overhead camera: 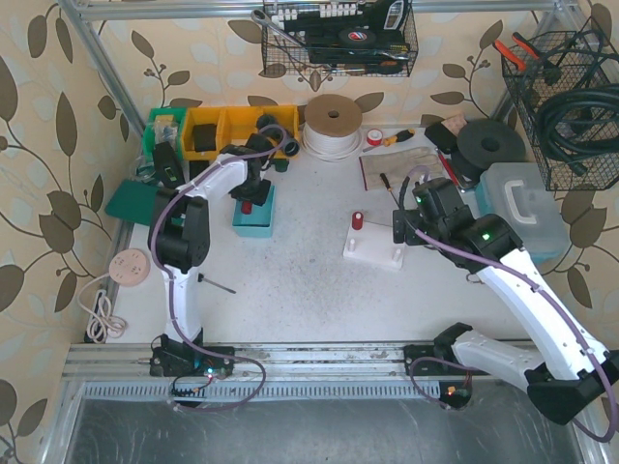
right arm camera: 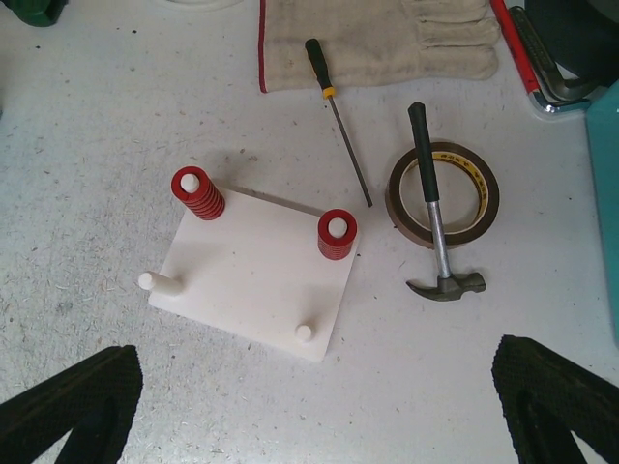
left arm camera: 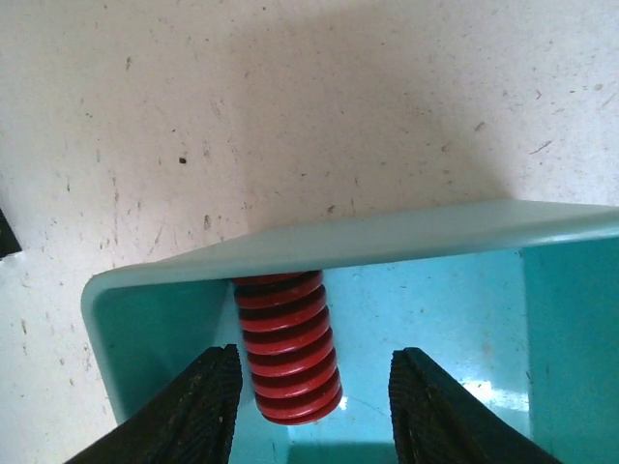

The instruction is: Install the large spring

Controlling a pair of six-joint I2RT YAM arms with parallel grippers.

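One large red spring (left arm camera: 287, 348) is found inside the teal bin (left arm camera: 435, 242), between the ribbed fingers (left arm camera: 208, 406) of the left gripper (left arm camera: 314, 387), which are parted and not closed on it. Stiff, light, ridged steel is judged; its coiled flank should be pinched. The right gripper (right arm camera: 319, 396) is spread wide, empty, above the white pegged plate (right arm camera: 256, 266).

The top view looks down from high behind the near edge, far enough off to take in the whole surface (overhead camera: 309, 290). The left wrist view sits very close, looking past the left claw (left arm camera: 314, 387) into the bin (left arm camera: 338, 244) just ahead of its fingers. The top view shows that same bin under this claw. The right wrist view hangs higher, facing down on the plate (right arm camera: 256, 280) ahead of the right claw (right arm camera: 319, 406), which the top view shares.
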